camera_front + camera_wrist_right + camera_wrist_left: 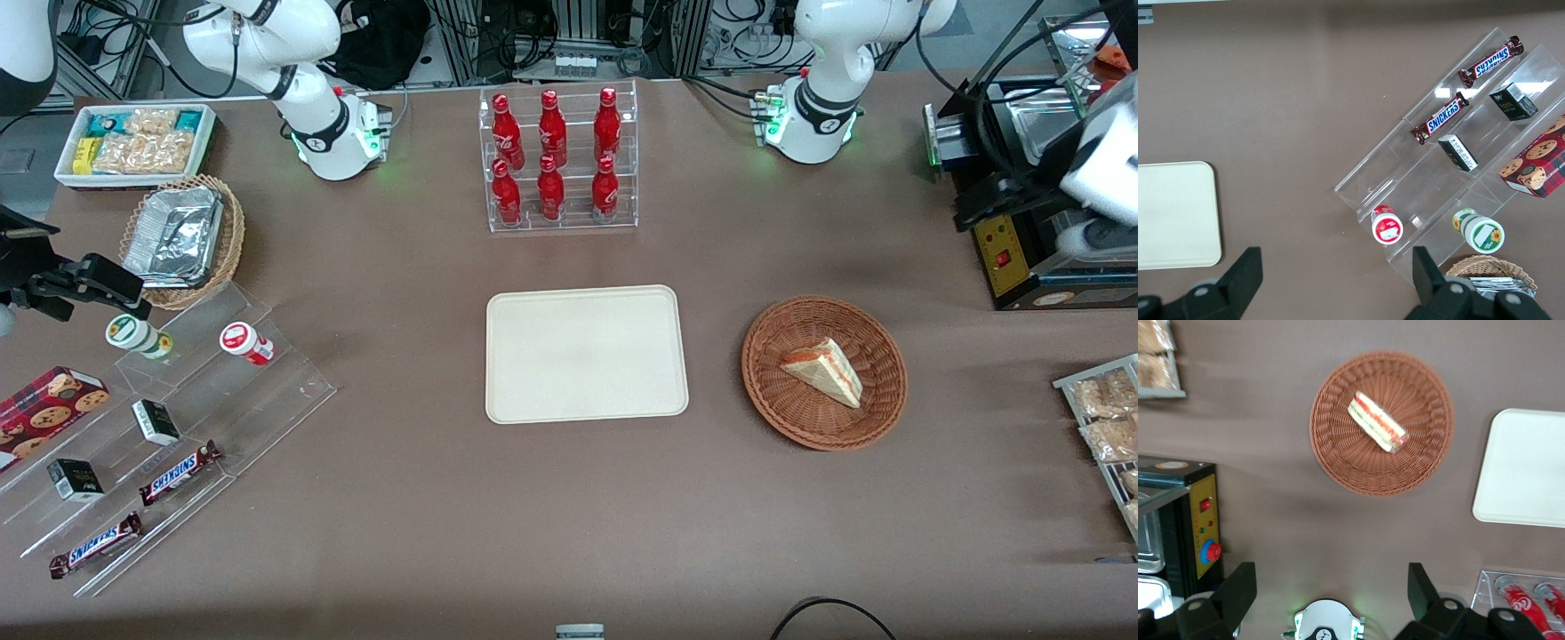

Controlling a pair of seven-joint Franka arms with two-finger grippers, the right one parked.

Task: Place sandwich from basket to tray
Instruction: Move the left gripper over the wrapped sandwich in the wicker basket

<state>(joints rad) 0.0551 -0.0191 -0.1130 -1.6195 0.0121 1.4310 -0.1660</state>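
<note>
The sandwich (822, 371), a pale wedge with orange-red and green layers, lies in the round reddish-brown basket (800, 420). The cream tray (587, 356) lies flat beside the basket, toward the parked arm's end, with nothing on it. My left gripper (1330, 590) is open and holds nothing. It hangs high above the table, between its arm's base and the basket, well apart from the sandwich (1377, 422). In the front view the gripper (978, 209) shows over the black machine. The basket (1338, 447) and a tray corner (1525, 467) also show in the left wrist view.
A clear rack of red bottles (560, 160) stands farther from the camera than the tray. A black machine (1031, 267) and a rack of snack packets (1107, 418) stand toward the working arm's end. Stepped shelves with Snickers bars (178, 471) and a foil basket (178, 236) lie toward the parked arm's end.
</note>
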